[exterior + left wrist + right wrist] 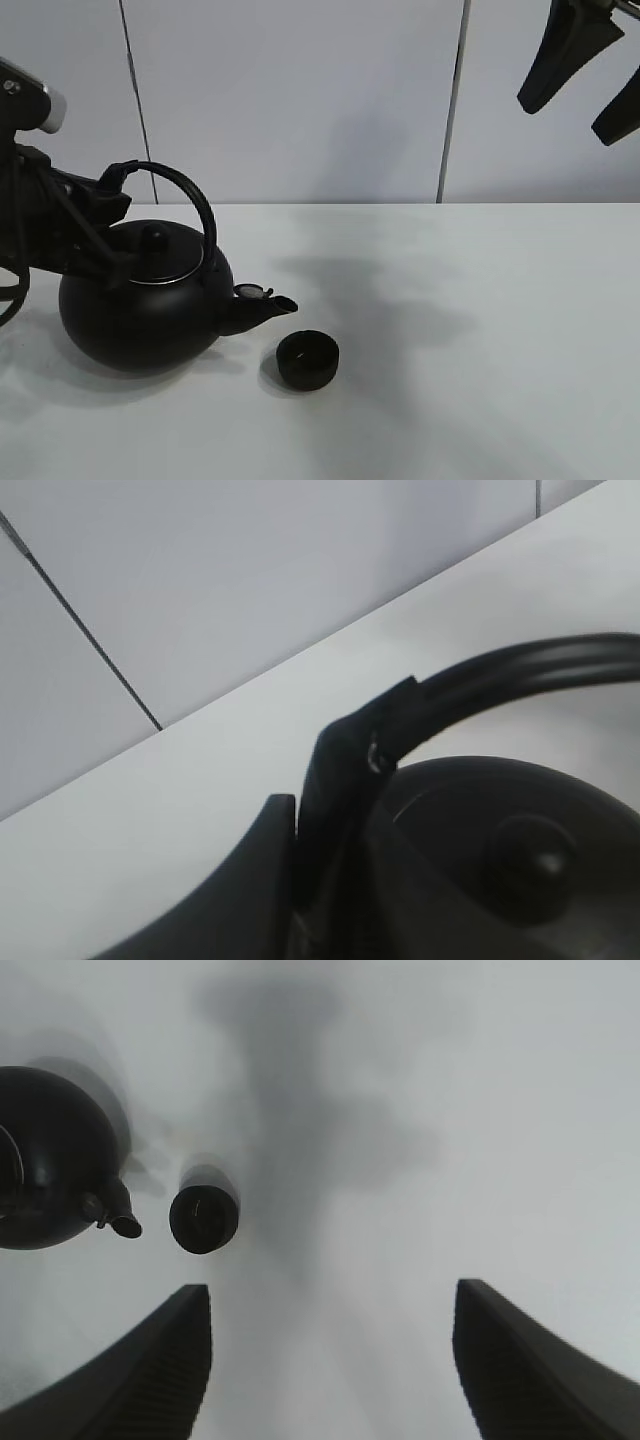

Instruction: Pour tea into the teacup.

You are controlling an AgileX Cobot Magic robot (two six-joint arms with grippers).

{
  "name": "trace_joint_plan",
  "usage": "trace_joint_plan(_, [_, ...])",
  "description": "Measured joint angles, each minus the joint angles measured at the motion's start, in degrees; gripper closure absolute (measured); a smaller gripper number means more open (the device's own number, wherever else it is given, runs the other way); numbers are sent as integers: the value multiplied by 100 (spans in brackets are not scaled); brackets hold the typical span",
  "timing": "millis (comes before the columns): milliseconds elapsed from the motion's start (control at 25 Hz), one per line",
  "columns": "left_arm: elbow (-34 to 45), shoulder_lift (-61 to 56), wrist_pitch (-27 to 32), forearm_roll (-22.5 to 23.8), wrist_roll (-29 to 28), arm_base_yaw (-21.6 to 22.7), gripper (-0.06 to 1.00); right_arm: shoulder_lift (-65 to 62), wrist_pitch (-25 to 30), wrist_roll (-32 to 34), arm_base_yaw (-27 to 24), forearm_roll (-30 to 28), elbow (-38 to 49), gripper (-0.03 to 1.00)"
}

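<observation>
The teacup (pixel 308 360), a small matte-black handleless bowl, stands on the white table (pixel 480 330) just right of and in front of the kettle's spout (pixel 268 305). The large round black kettle (pixel 140 305) sits upright at the left, lid on. My left gripper (pixel 115 192) is shut on the left end of the kettle's arched handle (pixel 520 675); in the left wrist view the fingers (pixel 335 780) clamp it. My right gripper (pixel 565 118) hangs open and empty high at the top right. The right wrist view shows the teacup (pixel 204 1218) and kettle (pixel 45 1160) far below the gripper (pixel 330 1360).
A pale panelled wall (pixel 300 100) rises behind the table's far edge. A soft shadow of the right arm (pixel 370 290) falls across the tabletop beside the cup.
</observation>
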Motion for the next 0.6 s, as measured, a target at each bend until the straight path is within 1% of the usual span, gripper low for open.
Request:
trace_joint_plan(160, [0, 0, 5, 11, 287, 0, 83, 0, 0, 0, 0, 0, 0, 49])
trace_joint_plan(320, [0, 0, 24, 21, 346, 0, 83, 0, 0, 0, 0, 0, 0, 49])
trace_joint_plan(480, [-6, 0, 40, 21, 316, 0, 83, 0, 0, 0, 0, 0, 0, 49])
trace_joint_plan(600, [-6, 0, 40, 21, 80, 0, 83, 0, 0, 0, 0, 0, 0, 49])
